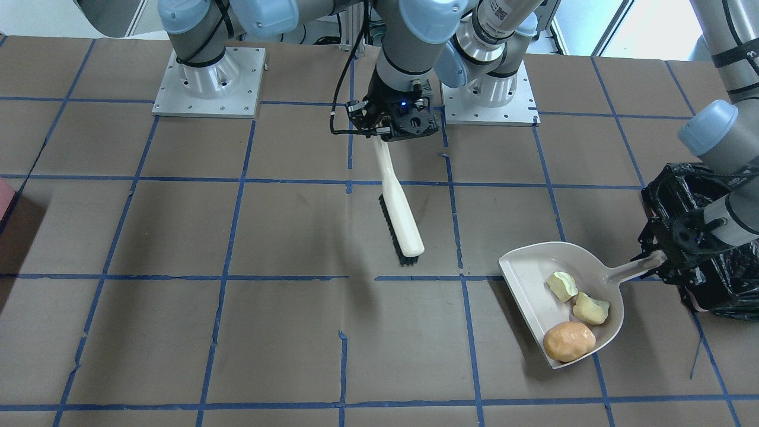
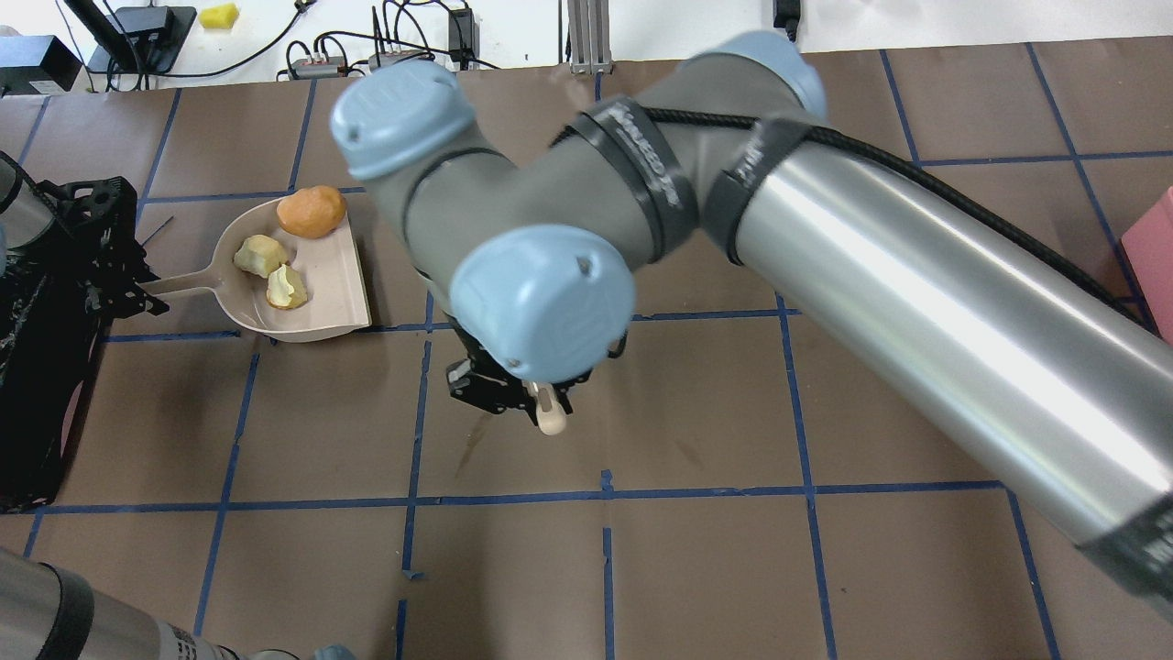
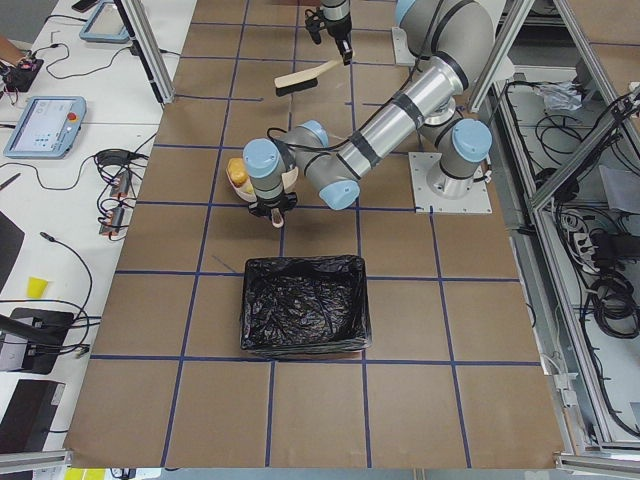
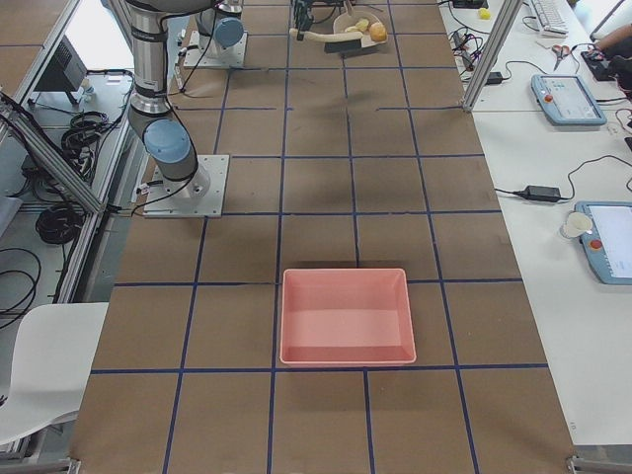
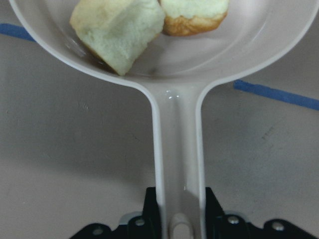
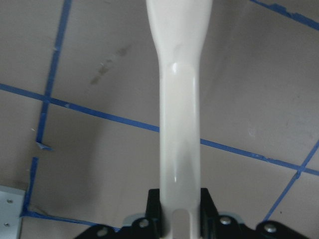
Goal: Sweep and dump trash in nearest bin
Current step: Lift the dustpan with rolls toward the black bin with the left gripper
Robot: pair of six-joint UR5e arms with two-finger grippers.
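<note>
Left hand (image 1: 663,261) clamped on dustpan (image 1: 531,284) handle; all three trash (image 1: 569,341) lumps inside, bin (image 1: 732,290) alongside. Right hand (image 1: 396,127) clamped on brush (image 1: 403,216).

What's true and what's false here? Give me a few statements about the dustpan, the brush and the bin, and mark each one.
1. All three trash lumps lie in the dustpan. True.
2. The black-lined bin stands right by the left tool. True.
3. The right tool grips the dustpan. False: it holds the brush; the left tool is shut on the dustpan's handle.
4. The dustpan is tipped over the bin. False: it is beside the bin, with the lumps inside it.
</note>
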